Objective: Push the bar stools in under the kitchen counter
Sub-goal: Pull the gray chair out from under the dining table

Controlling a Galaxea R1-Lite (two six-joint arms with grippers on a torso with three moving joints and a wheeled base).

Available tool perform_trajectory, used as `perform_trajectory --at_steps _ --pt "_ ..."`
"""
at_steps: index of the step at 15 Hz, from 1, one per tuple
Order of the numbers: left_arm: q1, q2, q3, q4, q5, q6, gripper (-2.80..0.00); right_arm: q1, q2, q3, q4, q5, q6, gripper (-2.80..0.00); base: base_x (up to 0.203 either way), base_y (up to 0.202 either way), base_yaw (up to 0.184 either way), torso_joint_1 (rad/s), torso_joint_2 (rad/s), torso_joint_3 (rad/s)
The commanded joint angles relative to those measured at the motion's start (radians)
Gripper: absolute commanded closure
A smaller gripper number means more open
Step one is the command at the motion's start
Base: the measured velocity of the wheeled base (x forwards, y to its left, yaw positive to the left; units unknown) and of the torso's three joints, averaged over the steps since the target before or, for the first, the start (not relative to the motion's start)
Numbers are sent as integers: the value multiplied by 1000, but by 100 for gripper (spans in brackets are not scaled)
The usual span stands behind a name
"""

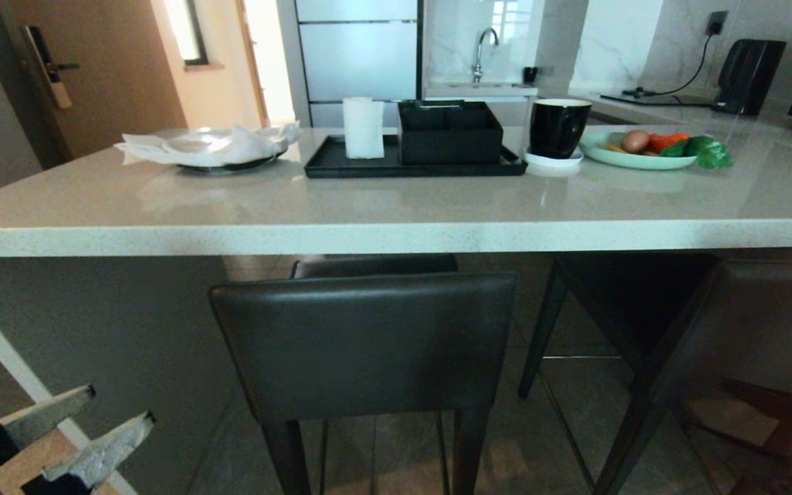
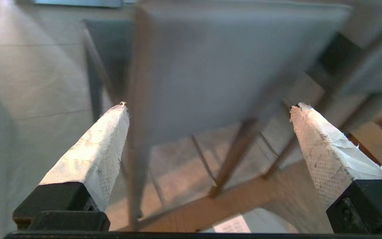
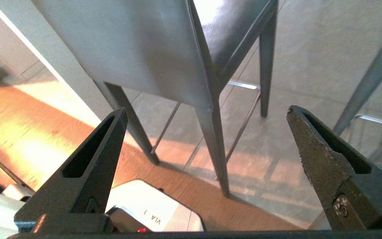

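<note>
The kitchen counter [image 1: 396,237] runs across the head view, a pale stone slab with a thick front edge. One of the bar stools [image 1: 361,344] stands in front of it at the centre; its dark grey backrest is out from the edge and its seat is partly below the slab. The second stool [image 1: 633,309] stands at an angle on the right, only its seat partly under the counter. My left gripper [image 1: 97,419] is low at the left, open, its taped fingers [image 2: 91,156] apart and short of the backrest [image 2: 227,66]. My right gripper [image 3: 206,111] is open low at the right, holding nothing.
On the counter are a black tray [image 1: 327,165] with a paper roll and a black box, a black mug [image 1: 557,127], a green plate of vegetables [image 1: 643,159] and a plate with napkins [image 1: 210,146]. The robot's white base [image 3: 151,212] is below the stool legs.
</note>
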Motion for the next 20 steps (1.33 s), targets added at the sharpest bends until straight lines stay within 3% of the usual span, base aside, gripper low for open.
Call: perform_trajectory --at_steps 1,2,5,6,8,14,18,20 --pt "100 123 -2 -43 -37 3 -280 0 119 19 -32 7 0 -280 0 0 0 0 0 0" --pt "216 179 -2 -97 -125 20 -280 1 154 21 -60 17 0 -280 0 0 0 0 0 0" --pt "571 384 18 -296 -615 100 -280 47 269 16 -145 37 -2 -280 0 0 0 0 0 0" --pt "629 462 23 -368 -716 120 -280 77 321 15 -188 37 -3 -280 0 0 0 0 0 0" --pt "627 556 33 -485 -865 146 -280 148 435 17 -315 37 -3 -280 0 0 0 0 0 0" --pt "502 754 -10 -587 -886 154 -280 219 741 15 -730 35 3 -280 0 0 0 0 0 0" --pt "469 1013 -7 -897 -930 154 -280 242 754 -26 -761 95 91 -280 0 0 0 0 0 0" --pt "454 1092 -17 -969 -946 153 -280 242 787 -60 -761 96 90 -280 0 0 0 0 0 0"
